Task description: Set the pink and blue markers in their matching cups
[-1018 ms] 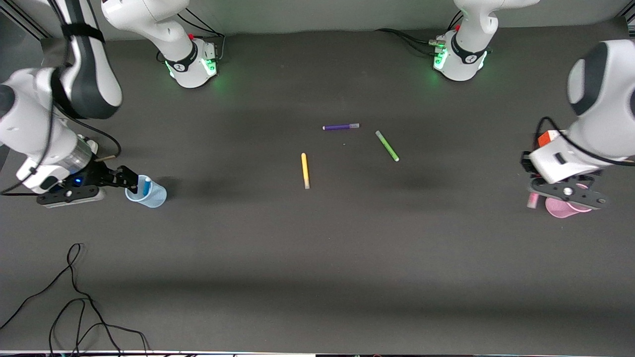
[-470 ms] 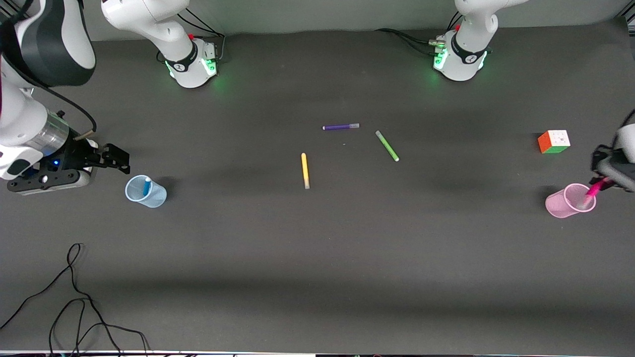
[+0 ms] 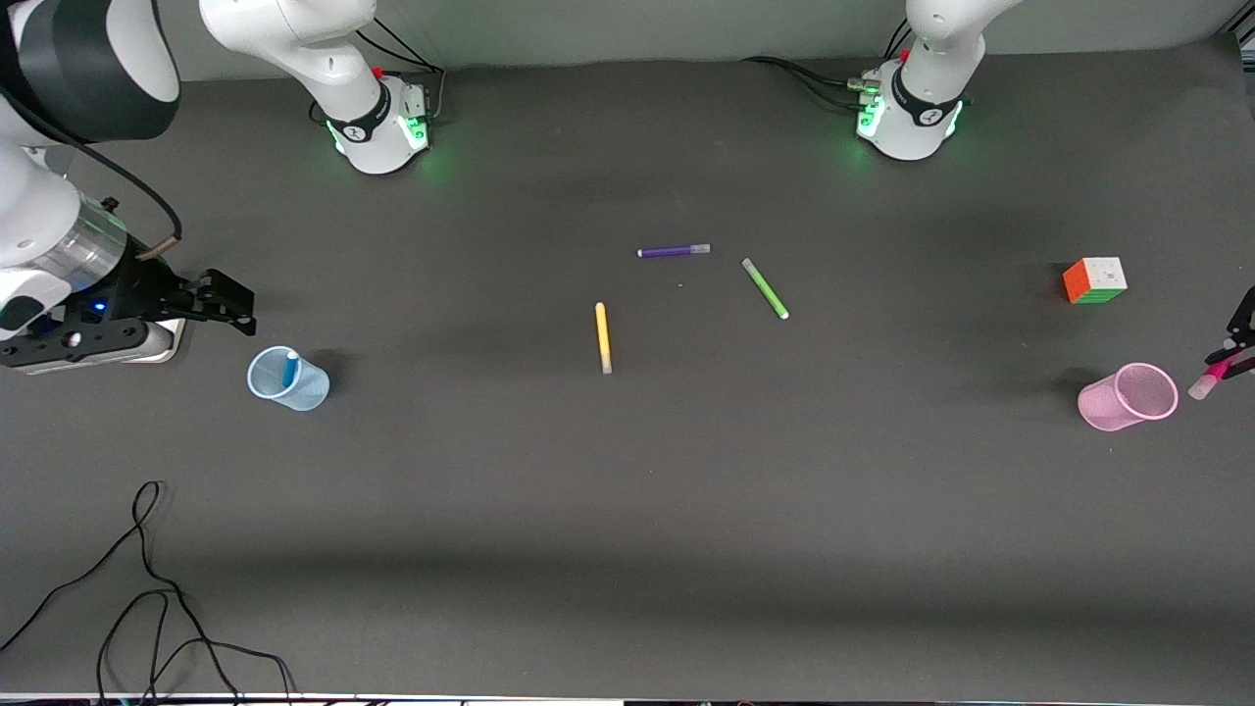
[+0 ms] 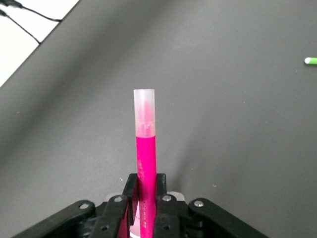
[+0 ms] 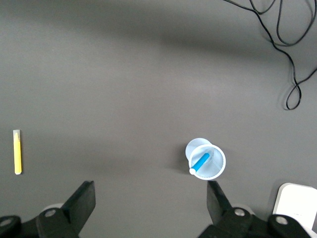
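Here you have your left gripper (image 3: 1237, 361) at the left arm's end of the table, up in the air just beside the pale pink translucent plastic cup (image 3: 1128, 397), its fingers (image 4: 159, 198) clamped together on the bright magenta-pink marker (image 4: 145, 163). In the left wrist view you see that marker standing out straight between the fingers, pale cap end away from the gripper. In the front view its pale tip shows just beside the pink cup's rim, outside the cup. That cup stands upright, its mouth turned up.

Your right gripper (image 3: 221, 299) hangs at the right arm's end with its fingers (image 5: 84, 201) spread wide apart and nothing between them. It is over the table just beside the pale blue translucent plastic cup (image 3: 287, 379), which stands with the sky-blue marker (image 3: 289, 370) inside it, leaning against the wall.

Near the table's middle you have a slim yellow marker (image 3: 602, 337), a slim green marker (image 3: 765, 288) and a slim purple marker (image 3: 674, 251), all lying flat and apart from each other. A multicoloured puzzle cube (image 3: 1094, 280) sits farther from the front camera than the pink cup. A black cable (image 3: 147, 579) loops on the table nearer to the camera than the blue cup.
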